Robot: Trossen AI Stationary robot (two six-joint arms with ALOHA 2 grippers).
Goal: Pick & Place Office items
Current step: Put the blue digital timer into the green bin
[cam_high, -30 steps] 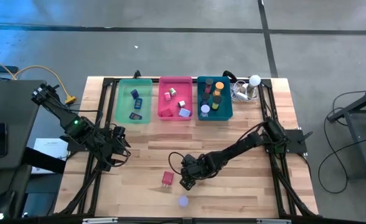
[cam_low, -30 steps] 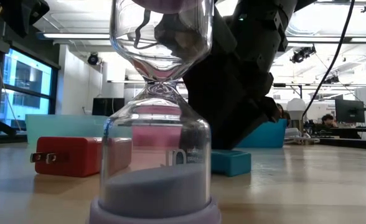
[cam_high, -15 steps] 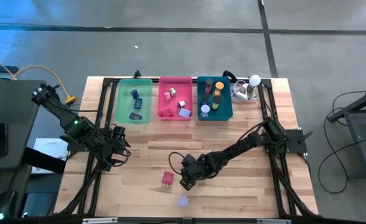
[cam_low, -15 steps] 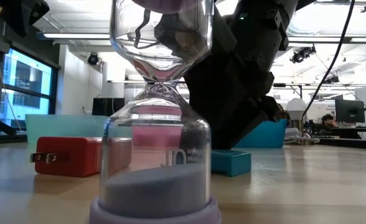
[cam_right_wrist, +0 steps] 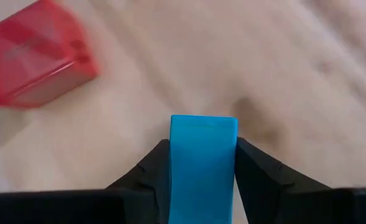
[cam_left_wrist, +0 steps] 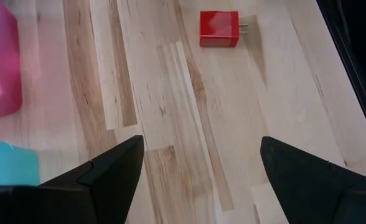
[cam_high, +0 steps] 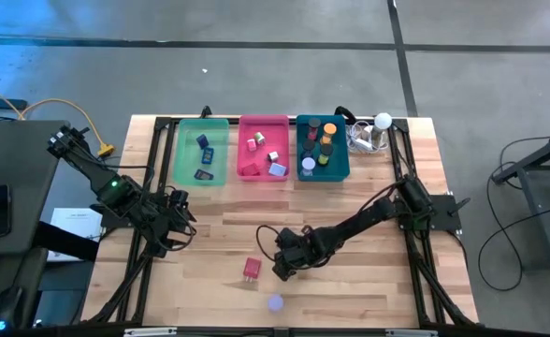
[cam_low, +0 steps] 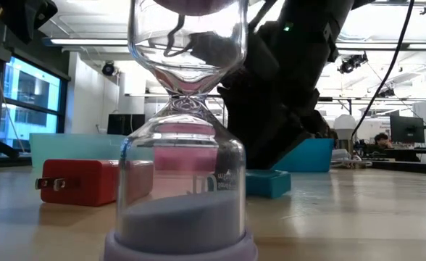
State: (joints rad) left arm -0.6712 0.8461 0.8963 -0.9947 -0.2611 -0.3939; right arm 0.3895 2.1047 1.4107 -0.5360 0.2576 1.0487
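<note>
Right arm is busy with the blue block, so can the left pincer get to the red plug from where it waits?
Probably yes: the left pincer is open, with bare table between it and the red plug.

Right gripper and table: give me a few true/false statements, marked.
1. The right gripper is shut on a blue block. True.
2. The red plug adapter sits in the pink tray. False: it lies on the bare wooden table.
3. The left gripper holds the adapter. False: its fingers stand open and empty, off to the table's left.
4. A lavender sand timer stands upright near the table's front edge. True.
5. The teal tray is empty. False: it holds several round pieces.
</note>
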